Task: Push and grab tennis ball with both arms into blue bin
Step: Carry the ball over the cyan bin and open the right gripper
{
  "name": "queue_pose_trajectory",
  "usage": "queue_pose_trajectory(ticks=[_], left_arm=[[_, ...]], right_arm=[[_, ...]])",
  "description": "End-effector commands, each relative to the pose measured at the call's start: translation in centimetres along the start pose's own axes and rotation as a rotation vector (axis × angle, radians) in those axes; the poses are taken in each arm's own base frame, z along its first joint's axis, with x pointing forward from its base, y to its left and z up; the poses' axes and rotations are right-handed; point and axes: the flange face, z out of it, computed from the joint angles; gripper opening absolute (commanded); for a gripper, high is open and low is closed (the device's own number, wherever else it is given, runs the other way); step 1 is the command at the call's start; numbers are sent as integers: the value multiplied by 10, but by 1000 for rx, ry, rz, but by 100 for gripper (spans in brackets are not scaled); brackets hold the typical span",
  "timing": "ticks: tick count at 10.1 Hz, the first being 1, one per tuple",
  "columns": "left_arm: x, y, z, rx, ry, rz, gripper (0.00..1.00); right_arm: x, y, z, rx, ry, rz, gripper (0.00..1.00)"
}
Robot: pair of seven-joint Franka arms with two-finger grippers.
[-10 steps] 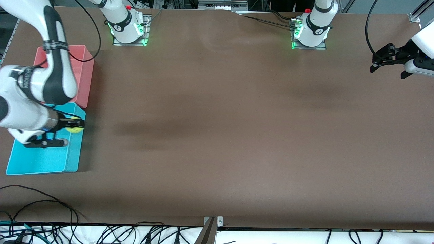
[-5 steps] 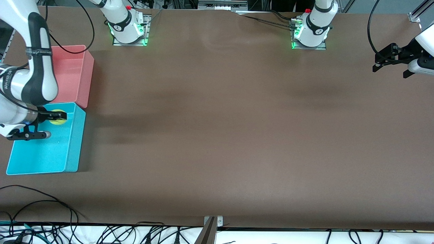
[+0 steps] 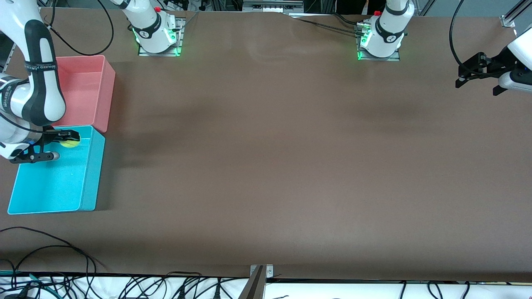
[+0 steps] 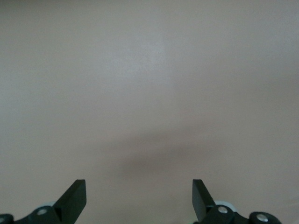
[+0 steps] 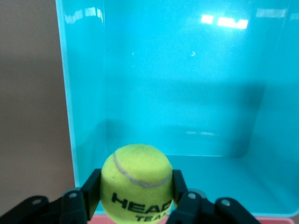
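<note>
Brown table (image 3: 274, 166) is filling almost the whole front view, with the two bins standing at the right arm's end of it: the pink bin (image 3: 89, 89) is lying farther from the front camera and the blue bin (image 3: 89, 174) nearer, the two just beside each other. From this view, the right gripper (image 3: 66, 139) is hanging over the blue bin, over the part of it next to the pink bin, and it is clamping the tennis ball (image 3: 70, 143) between its fingers. The left gripper (image 3: 478, 77) is waiting over the table at the left arm's end, well apart from the bins, and its fingers are standing apart with nothing between them. From the left wrist view, only bare table is showing under the left gripper (image 4: 139, 200), and its two fingers are spread wide. From the right wrist view, the ball (image 5: 137, 183) is sitting squeezed between the two fingers of the right gripper (image 5: 135, 192), and the floor of the blue bin (image 5: 187, 93) is lying directly under it, inside the walls. I judge that the ball is already above the bin's opening, so the coming move needs only a release straight down, and the right arm is the one to do it.
</note>
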Motion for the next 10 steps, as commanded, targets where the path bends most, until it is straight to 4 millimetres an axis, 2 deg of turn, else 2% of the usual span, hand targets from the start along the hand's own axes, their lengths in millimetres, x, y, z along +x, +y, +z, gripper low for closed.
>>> queue_pose_trajectory(ticks=[1, 3, 4, 5, 6, 7, 10], left_arm=[[1, 0, -7, -24, 2, -7, 100], [1, 2, -8, -23, 4, -4, 100], [1, 1, -10, -22, 8, -6, 100], [1, 1, -10, -23, 7, -8, 100], [1, 1, -9, -24, 2, -5, 100], [1, 3, -10, -23, 5, -2, 100], [1, 2, -9, -23, 2, -2, 100]], right_arm=[[-7, 9, 19, 32, 1, -18, 29], [-15, 26, 27, 41, -8, -41, 32], [-14, 26, 36, 49, -19, -35, 34], [-10, 22, 42, 76, -14, -19, 67], [-7, 21, 43, 77, -14, -22, 80], [-6, 20, 42, 77, -15, -25, 100], [-4, 18, 40, 77, -15, -30, 100]])
